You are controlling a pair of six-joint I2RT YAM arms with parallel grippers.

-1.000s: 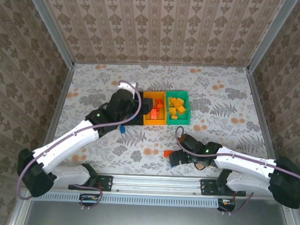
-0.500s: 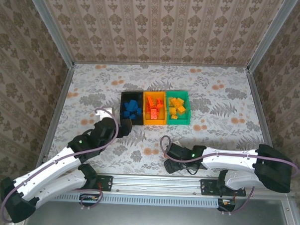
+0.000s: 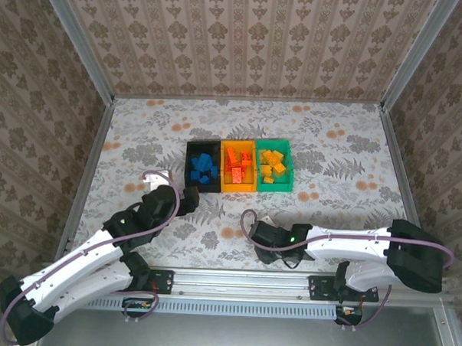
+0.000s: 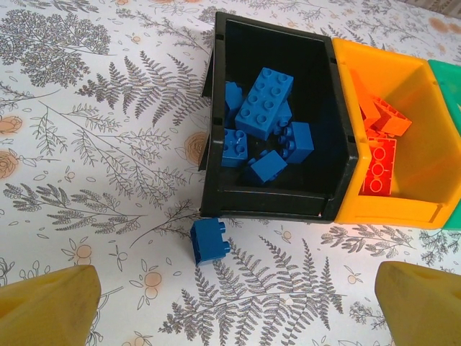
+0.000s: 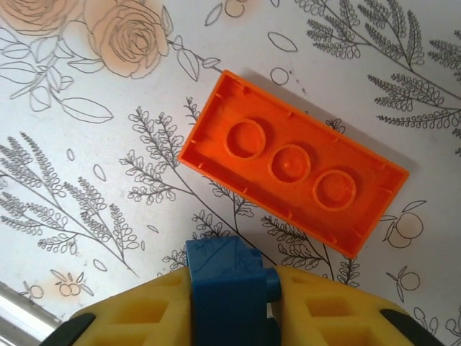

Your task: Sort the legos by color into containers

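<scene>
My left gripper (image 4: pixel 234 310) is open, its yellow fingertips (image 4: pixel 50 303) spread wide over the table just in front of the black bin (image 4: pixel 212 144). Several blue legos (image 4: pixel 264 102) lie in that bin, and one small blue lego (image 4: pixel 210 241) lies on the table against its near wall. The orange-yellow bin (image 4: pixel 432 180) holds red-orange legos (image 4: pixel 378 166). My right gripper (image 5: pixel 230 288) is shut on a blue lego (image 5: pixel 229 285), low over the table. Just beyond it a red-orange lego (image 5: pixel 292 162) lies upside down. From above, the green bin (image 3: pixel 286 169) holds yellow legos (image 3: pixel 271 165).
The three bins stand side by side mid-table, the black bin (image 3: pixel 190 167) leftmost. The left arm (image 3: pixel 97 248) reaches in from the near left and the right arm (image 3: pixel 343 243) lies along the near edge. Metal rails (image 3: pixel 89 167) and patterned walls enclose the table.
The left arm drew back from over the black bin to the table in front of it. The right gripper shifted left along the near edge, over the red-orange lego.
</scene>
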